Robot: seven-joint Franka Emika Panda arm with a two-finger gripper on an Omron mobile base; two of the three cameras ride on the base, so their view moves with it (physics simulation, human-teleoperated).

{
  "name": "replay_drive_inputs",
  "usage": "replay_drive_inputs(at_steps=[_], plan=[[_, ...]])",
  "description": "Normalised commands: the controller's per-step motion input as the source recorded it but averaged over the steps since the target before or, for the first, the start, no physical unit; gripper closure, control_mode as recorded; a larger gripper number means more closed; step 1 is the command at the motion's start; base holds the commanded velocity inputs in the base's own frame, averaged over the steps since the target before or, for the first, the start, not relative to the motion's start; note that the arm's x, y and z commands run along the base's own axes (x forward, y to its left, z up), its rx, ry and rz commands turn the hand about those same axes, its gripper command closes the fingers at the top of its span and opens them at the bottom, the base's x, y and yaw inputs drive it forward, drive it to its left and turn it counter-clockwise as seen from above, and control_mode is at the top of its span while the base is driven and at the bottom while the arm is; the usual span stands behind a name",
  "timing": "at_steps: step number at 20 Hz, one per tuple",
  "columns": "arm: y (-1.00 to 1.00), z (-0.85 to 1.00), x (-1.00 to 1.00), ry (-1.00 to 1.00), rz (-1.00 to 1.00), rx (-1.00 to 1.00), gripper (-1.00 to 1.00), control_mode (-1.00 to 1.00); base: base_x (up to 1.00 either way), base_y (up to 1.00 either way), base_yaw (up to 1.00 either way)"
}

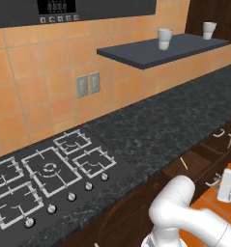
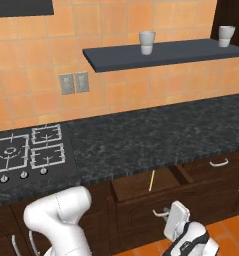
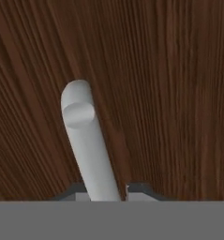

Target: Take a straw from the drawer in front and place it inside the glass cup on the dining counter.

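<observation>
A: With the gripper [image 3: 106,194] pinching the curved silver handle [image 3: 87,145], the dark brown wooden drawer [image 2: 146,192] stands open; the thin yellow straw [image 2: 151,180] lies inside.

B: Risk: the round bar slips from the narrow pinch under an off-axis pull.

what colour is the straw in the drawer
Yellow; the straw shows best in the right base view, lying in the open drawer.
</observation>
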Motion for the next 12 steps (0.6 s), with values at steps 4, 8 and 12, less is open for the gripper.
replay_drive_inputs(at_steps=[4, 8, 12], plan=[[-0.16, -0.31, -0.44, 0.03, 0.0, -0.11, -1.0, -1.0, 0.0, 0.0, 0.0], [-0.11, -0.06, -0.36, 0.0, 0.0, -0.03, -1.0, -1.0, 0.0, 0.0, 0.0], [-0.08, 0.35, -0.8, -0.07, 0.01, -0.05, -1.0, -1.0, 0.0, 0.0, 0.0]])
